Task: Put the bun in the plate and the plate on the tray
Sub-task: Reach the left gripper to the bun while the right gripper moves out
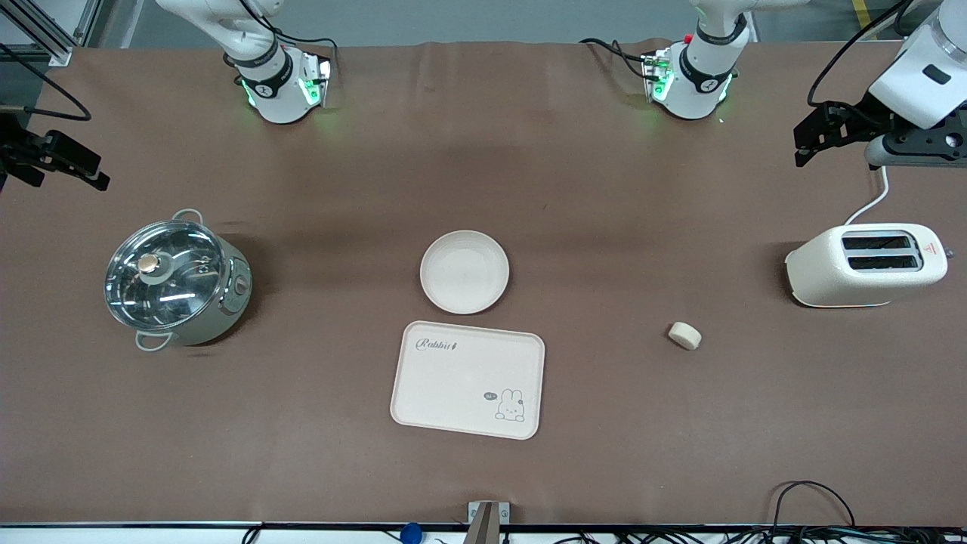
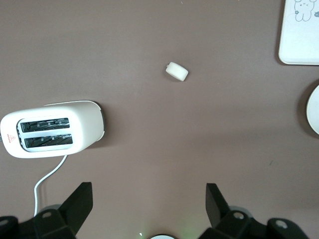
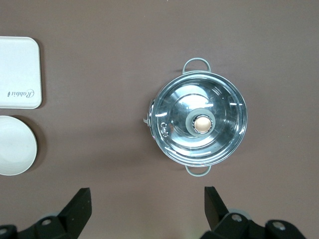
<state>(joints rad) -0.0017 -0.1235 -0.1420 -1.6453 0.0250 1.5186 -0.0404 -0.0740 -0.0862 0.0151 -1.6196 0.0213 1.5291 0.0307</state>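
Observation:
The bun [image 1: 684, 335] lies on its side on the brown table, between the tray and the toaster; it also shows in the left wrist view [image 2: 177, 71]. The round plate [image 1: 464, 272] is empty and sits mid-table, just farther from the front camera than the Rabbit tray [image 1: 468, 379], which is also empty. My left gripper [image 1: 805, 147] hangs open and empty over the left arm's end of the table, apart from the bun; its fingers [image 2: 79, 201] are spread wide. My right gripper [image 1: 91, 174] hangs open and empty over the right arm's end; its fingers [image 3: 79, 204] are spread wide.
A white two-slot toaster [image 1: 869, 266] with a white cord stands at the left arm's end, under the left gripper's side. A steel pot with a glass lid [image 1: 175, 278] stands at the right arm's end. Cables lie along the table's front edge.

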